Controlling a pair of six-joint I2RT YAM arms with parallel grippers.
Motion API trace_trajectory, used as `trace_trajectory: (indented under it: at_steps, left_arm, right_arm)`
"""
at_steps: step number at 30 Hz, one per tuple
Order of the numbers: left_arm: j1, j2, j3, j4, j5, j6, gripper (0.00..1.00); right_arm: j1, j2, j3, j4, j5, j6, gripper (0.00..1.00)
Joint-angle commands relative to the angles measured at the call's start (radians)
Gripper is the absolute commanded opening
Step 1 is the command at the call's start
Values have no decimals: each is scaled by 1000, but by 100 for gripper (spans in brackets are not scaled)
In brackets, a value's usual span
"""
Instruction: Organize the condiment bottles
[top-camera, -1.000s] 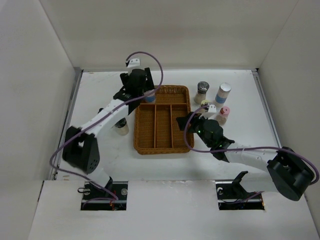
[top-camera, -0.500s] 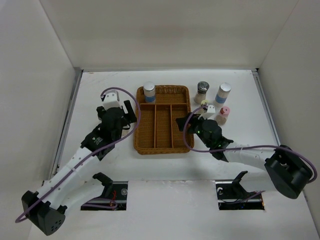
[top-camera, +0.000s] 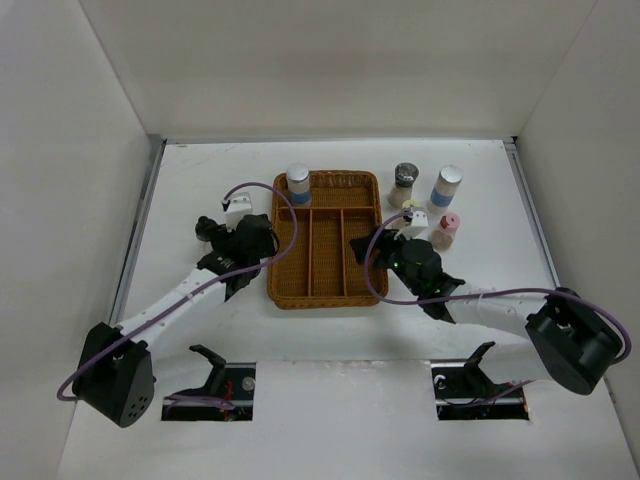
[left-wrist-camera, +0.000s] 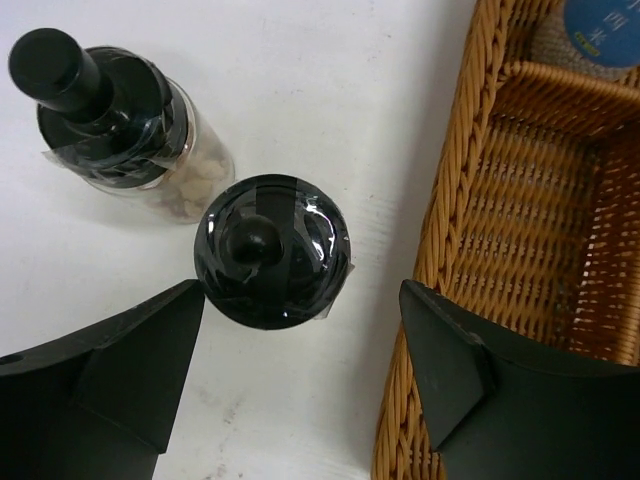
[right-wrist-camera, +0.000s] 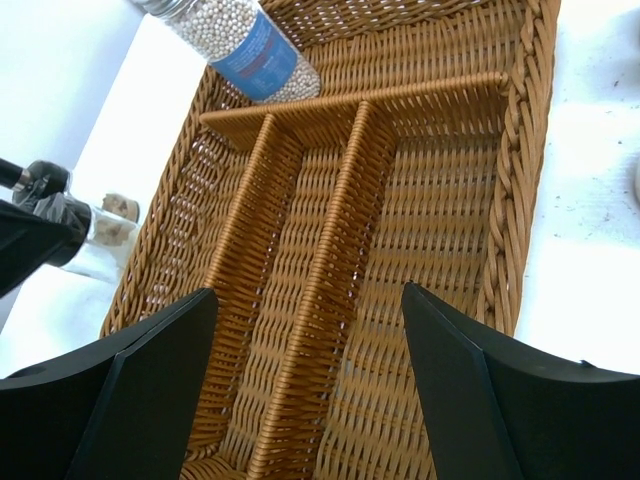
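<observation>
Left gripper (left-wrist-camera: 300, 305): reaching out at a slant beside the tray's left wall, fingers standing wide apart and gripping nothing, straddling the nearer black-capped bottle (left-wrist-camera: 272, 250); probably lining up to close on it.
Nearer black-capped bottle: standing upright on the table (top-camera: 200, 170), just outside the wicker tray (top-camera: 312, 255), sitting between the spread fingers without touching either.
Second black-capped bottle (left-wrist-camera: 110, 110): waiting just beyond the first, close beside it, outside the jaws' reach.
Right gripper (right-wrist-camera: 305, 300): hovering over the tray's right side with fingers parted and nothing between them, looking down the long compartments; likely keeping clear or picking a slot.
Blue-labelled bottle (top-camera: 298, 183): standing in the tray's far crosswise compartment, at its left end; looking already sorted.
Right-hand group: resting on the table right of the tray, namely a dark-grey-capped bottle (top-camera: 404, 183), a silver-capped bottle (top-camera: 446, 186), a pink-capped bottle (top-camera: 447, 230) and a cream-capped bottle (top-camera: 410, 207), the last partly hiding behind the right gripper.
Bottle count: totalling seven, one in the tray, two left of it, four right of it.
Compartment count: showing four, one crosswise and three long, the long ones holding nothing.
Progress: judging as early, six bottles remaining outside.
</observation>
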Motion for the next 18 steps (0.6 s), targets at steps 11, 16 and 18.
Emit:
trace_trajectory:
  at_steps: [11,16,18]
  left_arm:
    - [67,60,-19,155,-12,-11,73]
    - [76,100,-19,197,-5,0,66]
    - [76,108,-10,188,-8,1,58]
  right_arm:
    - [-3,7,36,45,-23,0,82]
    - [-3,8,41,35,-28,-3,82]
    - [-3,7,35,45,-23,1,82]
